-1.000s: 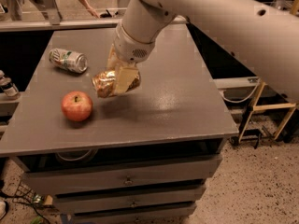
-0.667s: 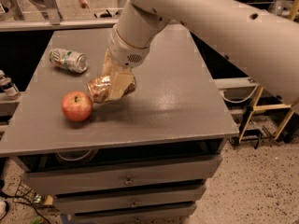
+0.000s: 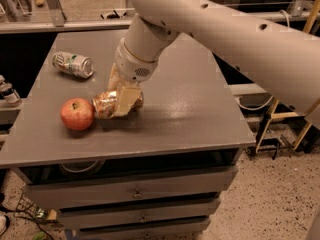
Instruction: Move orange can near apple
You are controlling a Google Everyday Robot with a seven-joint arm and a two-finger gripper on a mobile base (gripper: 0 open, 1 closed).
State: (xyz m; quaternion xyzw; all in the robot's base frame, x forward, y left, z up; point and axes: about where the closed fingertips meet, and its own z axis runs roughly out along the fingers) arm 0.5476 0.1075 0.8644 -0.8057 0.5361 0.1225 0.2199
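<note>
The orange can (image 3: 104,104) is shiny orange-copper and wrinkled. It lies on its side on the grey table (image 3: 190,114), right beside the apple (image 3: 77,114), touching or almost touching it. The apple is round and red with yellowish patches and sits near the table's front left. My gripper (image 3: 120,100) comes down from the big white arm and is shut on the orange can, with one pale finger (image 3: 126,99) across the can's front. The can's far side is hidden behind the gripper.
A green-and-white silver can (image 3: 73,64) lies on its side at the table's back left. The table has drawers below its front edge (image 3: 135,194). A wooden frame (image 3: 290,119) stands on the floor to the right.
The gripper has carried the orange can down and to the left, from above the table's middle to the tabletop right beside the apple. The apple has moved a little to the left, and the silver can has not moved.
</note>
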